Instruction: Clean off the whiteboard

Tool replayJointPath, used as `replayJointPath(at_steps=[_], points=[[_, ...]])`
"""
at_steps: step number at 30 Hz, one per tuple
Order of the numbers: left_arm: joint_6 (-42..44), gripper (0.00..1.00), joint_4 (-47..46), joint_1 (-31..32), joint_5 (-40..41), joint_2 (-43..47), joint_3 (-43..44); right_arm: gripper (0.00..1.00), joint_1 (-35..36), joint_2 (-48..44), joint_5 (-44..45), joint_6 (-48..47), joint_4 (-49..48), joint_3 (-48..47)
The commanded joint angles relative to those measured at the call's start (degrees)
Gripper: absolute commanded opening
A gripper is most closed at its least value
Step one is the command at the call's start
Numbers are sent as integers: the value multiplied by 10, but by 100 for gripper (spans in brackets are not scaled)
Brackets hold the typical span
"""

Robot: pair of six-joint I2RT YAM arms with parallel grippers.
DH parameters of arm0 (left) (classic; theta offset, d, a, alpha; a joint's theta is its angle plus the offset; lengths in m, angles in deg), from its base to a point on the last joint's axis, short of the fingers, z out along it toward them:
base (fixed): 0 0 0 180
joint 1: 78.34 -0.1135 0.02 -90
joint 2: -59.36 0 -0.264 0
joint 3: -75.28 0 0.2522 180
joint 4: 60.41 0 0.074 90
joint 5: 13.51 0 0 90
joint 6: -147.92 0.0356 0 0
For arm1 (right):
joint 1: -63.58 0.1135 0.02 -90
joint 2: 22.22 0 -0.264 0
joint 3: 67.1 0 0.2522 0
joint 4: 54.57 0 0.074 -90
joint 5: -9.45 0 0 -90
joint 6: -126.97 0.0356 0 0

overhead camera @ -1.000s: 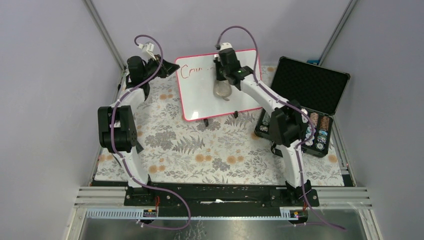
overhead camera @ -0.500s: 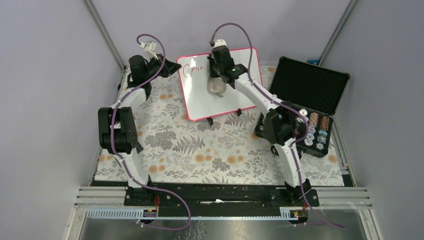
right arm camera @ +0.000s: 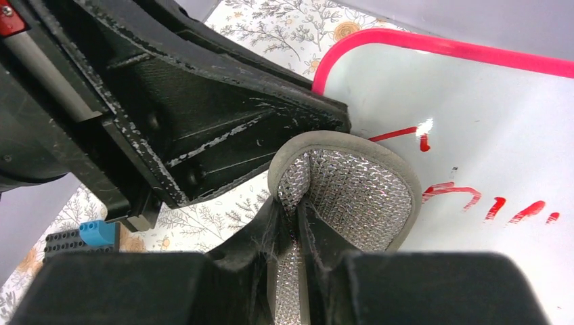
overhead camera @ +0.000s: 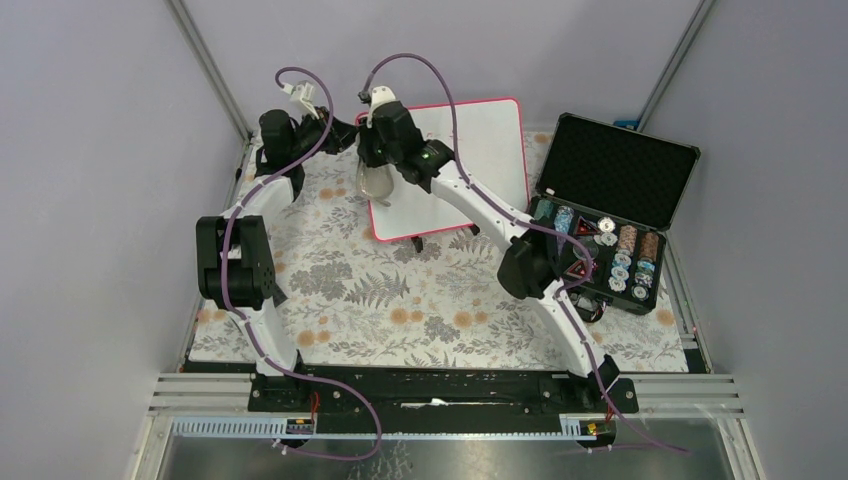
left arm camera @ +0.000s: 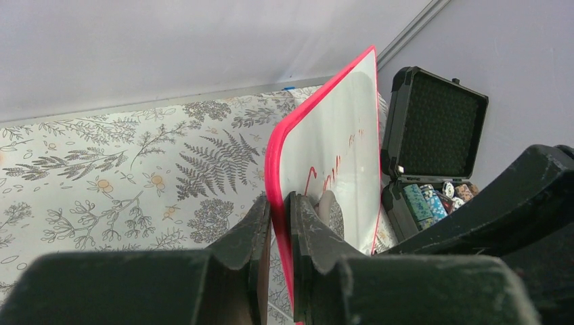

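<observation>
The whiteboard stands tilted on small black feet at the back of the table, white with a pink-red frame. Red writing remains near its left edge. My left gripper is shut on the board's left frame edge, one finger on each side. My right gripper is shut on a grey silvery scrubbing pad, which lies against the board's left part, right next to the left gripper's fingers.
An open black foam-lined case holding poker chips stands at the right. A floral mat covers the table. A small blue block lies on the mat by the left arm.
My right gripper has swept the pad leftwards across the board, from its middle to its left edge. Part of the red writing is gone. The board has shifted a little.
</observation>
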Motion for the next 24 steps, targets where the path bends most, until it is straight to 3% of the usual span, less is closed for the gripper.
replayJointPath(at_steps=[1,12,19,24], points=[[34,0,-4,21,-35,15,-11,0,-28,-5,51,-14,-17,-8],[42,0,4,19,-34,13,-7,0,-117,-59,96,-35,-12,100],[43,0,6,19,-33,11,-6,0,-113,-32,47,-41,6,57],[44,0,6,19,-32,10,-6,0,-69,3,14,-48,11,-18]])
